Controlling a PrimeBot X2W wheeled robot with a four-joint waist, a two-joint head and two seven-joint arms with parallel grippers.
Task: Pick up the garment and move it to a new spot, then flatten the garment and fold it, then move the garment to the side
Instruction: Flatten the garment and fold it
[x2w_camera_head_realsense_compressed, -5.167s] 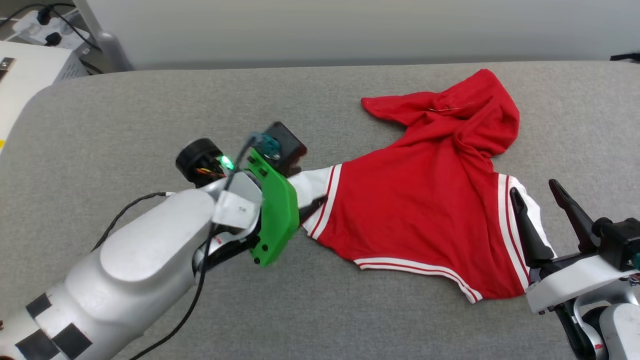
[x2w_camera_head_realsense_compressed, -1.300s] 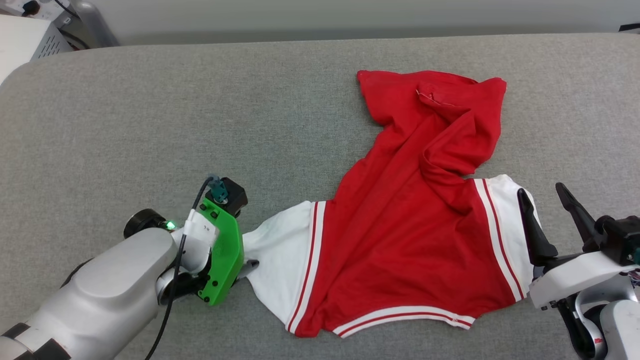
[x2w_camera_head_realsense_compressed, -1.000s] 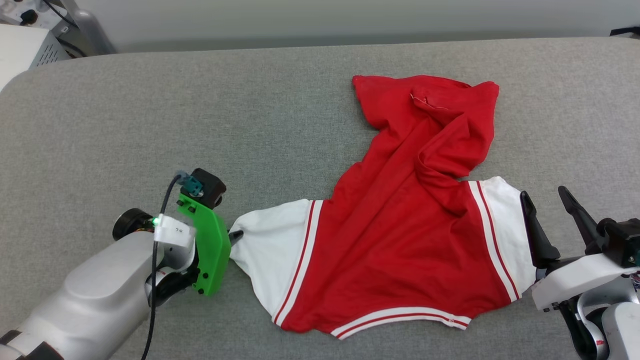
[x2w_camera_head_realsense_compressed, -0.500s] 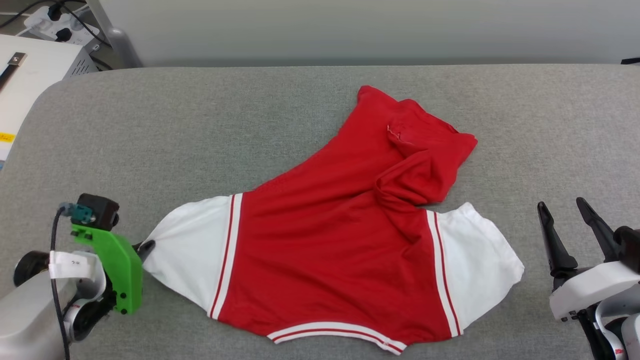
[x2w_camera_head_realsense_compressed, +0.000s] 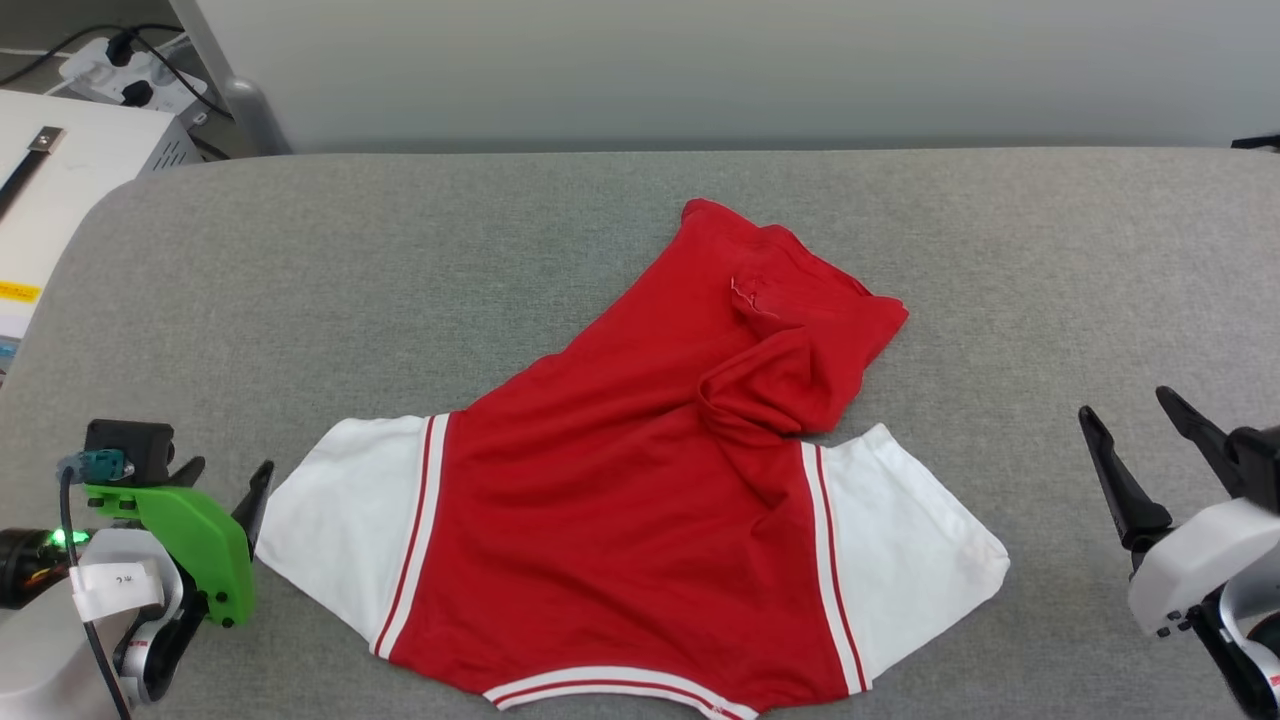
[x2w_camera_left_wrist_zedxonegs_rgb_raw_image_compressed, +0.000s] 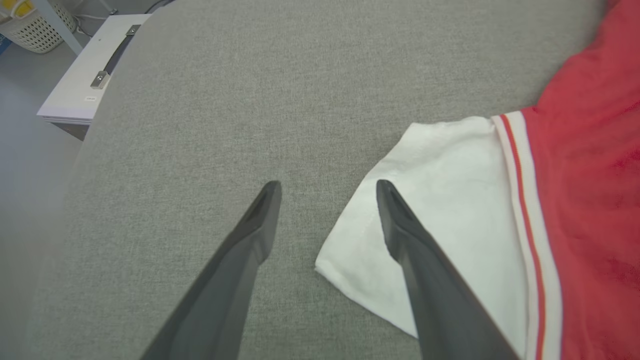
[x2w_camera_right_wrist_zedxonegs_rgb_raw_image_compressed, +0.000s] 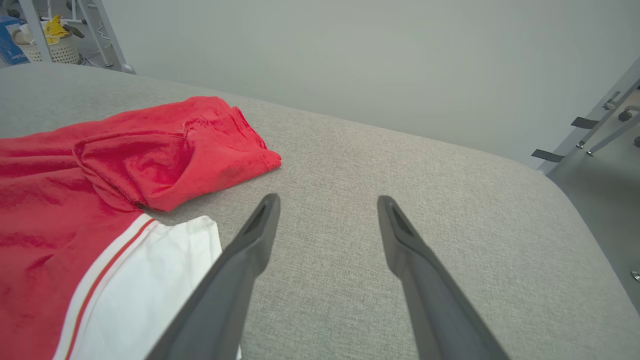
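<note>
**A:** Lying on the grey padded surface, the garment has its white sleeves spread left and right near the robot. Its red body runs away from the robot, slanting to the right.

**B:** So the long axis is that diagonal?

**A:** Yes, from the striped trim at the near edge to the far end, which is doubled over on itself. The right wrist view takes that fold from the side, as a raised lump; from the head it reads flatter.

**B:** And the arms?

**A:** Both sit low at the near corners, fingers pointing away. The left gripper has its jaws apart, just beside the left sleeve. In the left wrist view the sleeve's corner lies between the fingers; whether one touches the cloth, I can't tell.

**B:** The right?

**A:** The right gripper is parted too and holds nothing. It is over bare surface, a little apart from the right sleeve.
</note>
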